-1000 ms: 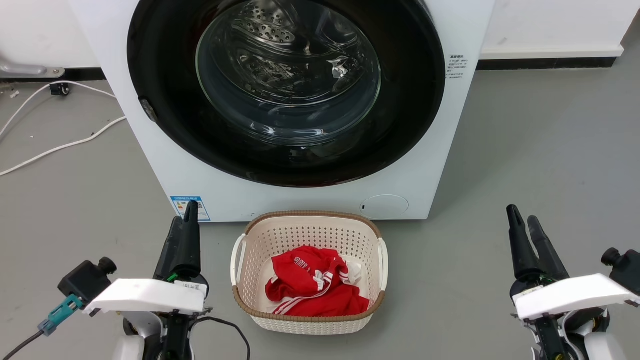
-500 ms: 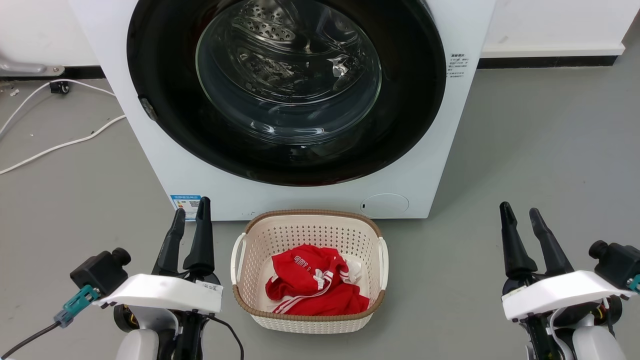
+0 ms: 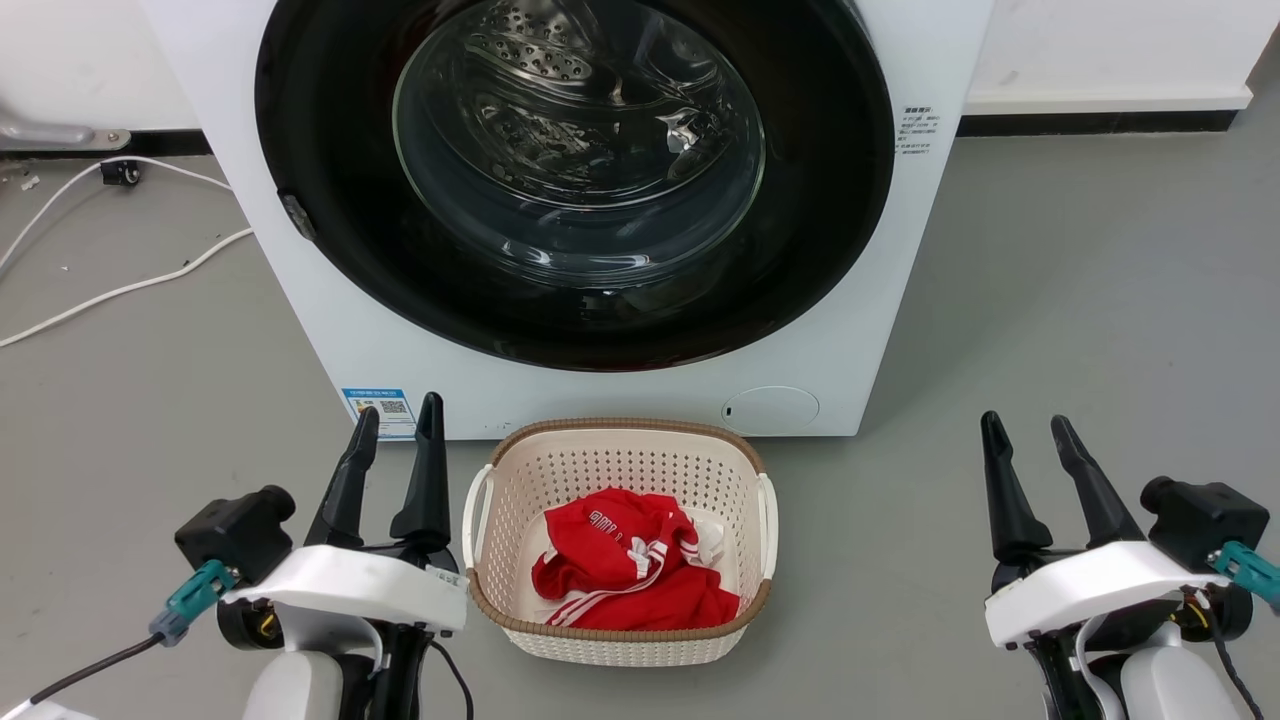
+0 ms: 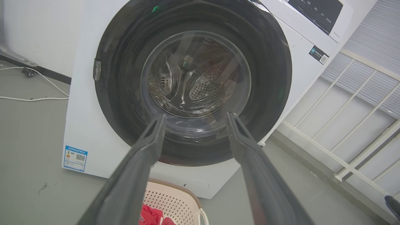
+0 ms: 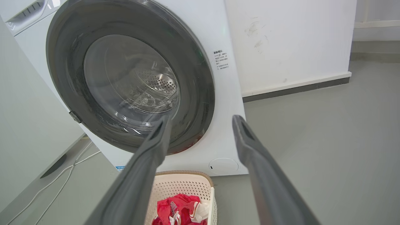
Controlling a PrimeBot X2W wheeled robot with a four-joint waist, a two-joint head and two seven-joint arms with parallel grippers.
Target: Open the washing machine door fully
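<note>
A white cable (image 3: 120, 290) trails over the grey floor (image 3: 1050, 300) to the left of the washing machine (image 3: 400, 370). Before the machine's lower left corner, near its blue label (image 3: 380, 408), the left tool (image 3: 399, 405) hangs with its two dark fingers spread apart and nothing between them, clear of the machine. The washing machine door (image 3: 820, 200), a glossy black disc with a clear glass bowl at its centre, covers nearly the whole front of the machine and lies closed against it. The steel drum (image 3: 540, 50) shows through the glass. Straight in front of the machine, below the door, stands a cream basket (image 3: 620, 428) holding a red garment (image 3: 630, 575). A small round white flap (image 3: 770, 410) sits low on the machine's front, right of centre. Off the machine's right front corner, the right tool (image 3: 1024, 420) is parted too, empty and touching nothing.
</note>
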